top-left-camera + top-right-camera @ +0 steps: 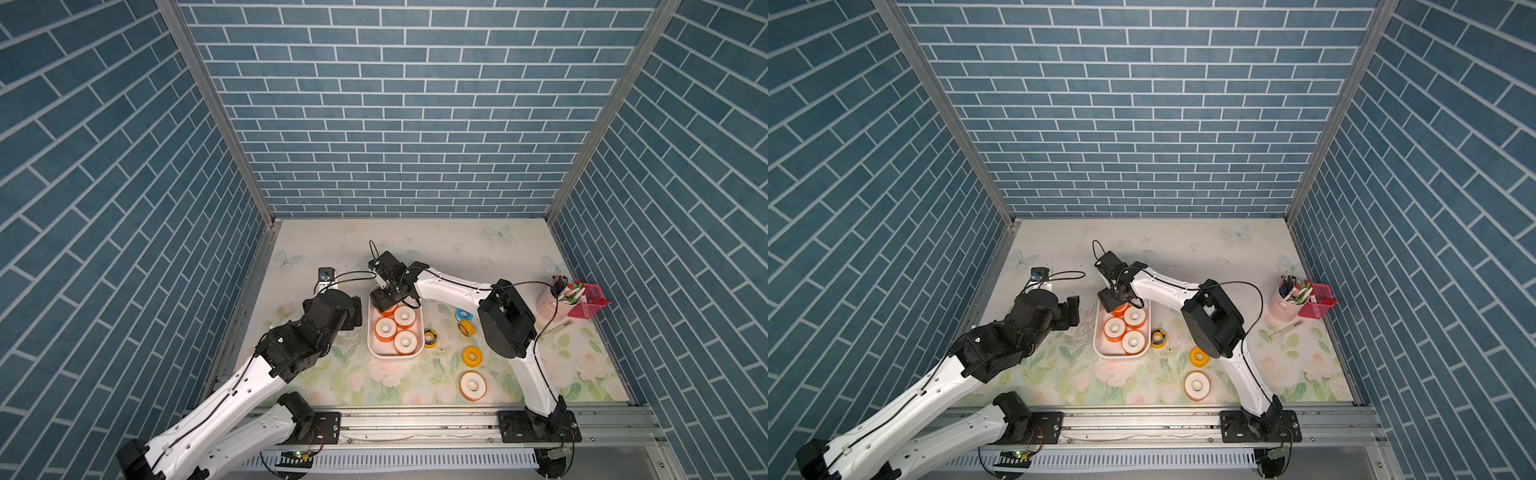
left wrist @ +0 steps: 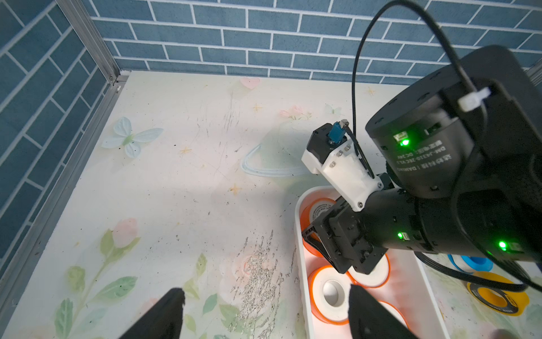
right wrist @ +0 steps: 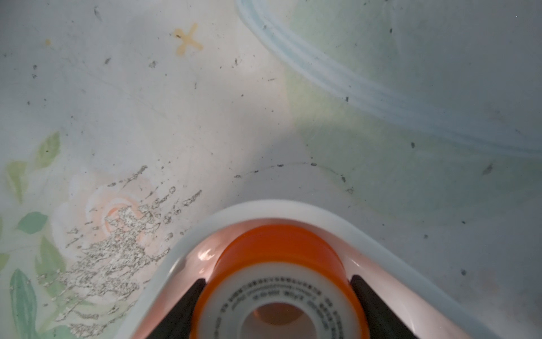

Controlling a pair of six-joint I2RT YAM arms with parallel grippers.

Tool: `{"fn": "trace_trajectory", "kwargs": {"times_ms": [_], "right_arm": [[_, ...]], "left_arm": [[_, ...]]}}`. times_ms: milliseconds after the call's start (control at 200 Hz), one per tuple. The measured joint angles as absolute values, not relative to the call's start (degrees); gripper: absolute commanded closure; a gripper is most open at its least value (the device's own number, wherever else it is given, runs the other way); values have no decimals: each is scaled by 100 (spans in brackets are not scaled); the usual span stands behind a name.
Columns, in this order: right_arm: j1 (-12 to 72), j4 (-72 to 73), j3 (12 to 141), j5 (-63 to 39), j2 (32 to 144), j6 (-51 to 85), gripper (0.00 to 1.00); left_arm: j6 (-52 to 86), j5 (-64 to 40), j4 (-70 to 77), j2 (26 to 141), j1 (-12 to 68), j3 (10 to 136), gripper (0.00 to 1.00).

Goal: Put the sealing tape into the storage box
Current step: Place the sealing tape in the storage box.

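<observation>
- The right hand (image 3: 277, 283) was closed on an orange roll (image 3: 278, 249) of the sealing tape. The roll was held low in the far corner of the storage box (image 3: 278, 207), close against its rounded rim.
- Three more orange rolls (image 1: 385, 328) were packed in the near part, almost wall to wall.
- The left hand (image 2: 265, 290) was held open and empty over the counter (image 2: 176, 190), just beside the box's left wall.
- A yellow-black roll (image 1: 430, 336) was seen just beside the right wall.
- A blue roll (image 1: 462, 314), a yellow roll (image 1: 472, 356) and a loose orange roll (image 1: 473, 385) were left farther right.
- Open counter was seen beyond the far rim.
</observation>
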State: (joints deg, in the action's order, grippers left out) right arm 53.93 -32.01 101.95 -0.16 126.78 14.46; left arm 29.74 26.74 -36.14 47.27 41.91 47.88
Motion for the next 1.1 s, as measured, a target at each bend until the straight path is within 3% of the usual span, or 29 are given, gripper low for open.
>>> {"fn": "trace_trajectory", "kwargs": {"times_ms": [1100], "right_arm": [[5426, -3452, 10193, 196, 12567, 1341, 30]], "left_arm": [[2971, 2674, -3614, 4744, 4187, 4788, 9]]}}
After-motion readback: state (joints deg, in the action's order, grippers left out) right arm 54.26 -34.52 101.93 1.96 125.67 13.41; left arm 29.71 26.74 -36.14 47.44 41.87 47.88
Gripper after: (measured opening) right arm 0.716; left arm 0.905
